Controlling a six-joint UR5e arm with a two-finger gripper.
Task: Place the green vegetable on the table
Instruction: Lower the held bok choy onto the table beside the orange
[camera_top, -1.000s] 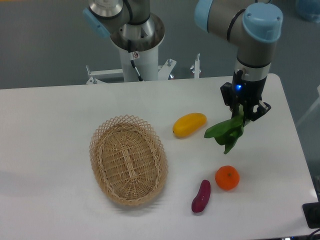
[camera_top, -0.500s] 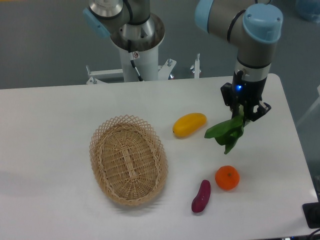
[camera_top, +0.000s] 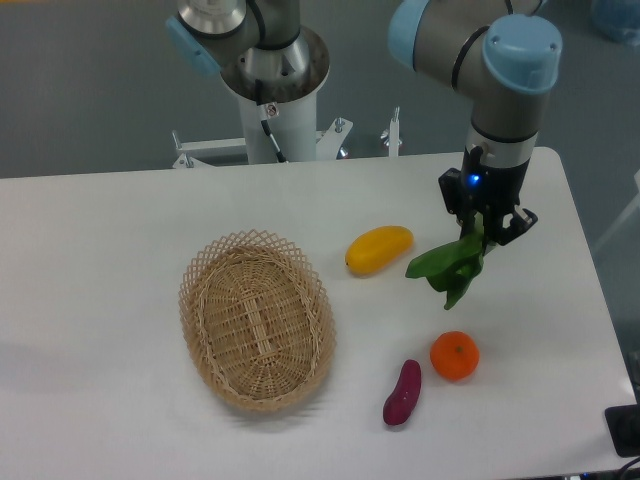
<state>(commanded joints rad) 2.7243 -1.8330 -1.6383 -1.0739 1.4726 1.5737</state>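
Note:
The green vegetable hangs over the right side of the white table, its dark leaves drooping down and to the left. My gripper points straight down and is shut on its upper end. I cannot tell whether the leaf tips touch the tabletop. The stalk end is hidden between the fingers.
A yellow mango lies just left of the leaves. An orange and a purple eggplant-like piece lie below them near the front. An oval wicker basket stands left of centre. The table's right edge is close to the arm.
The arm with the vegetable has shifted very slightly left and down; nothing else has moved.

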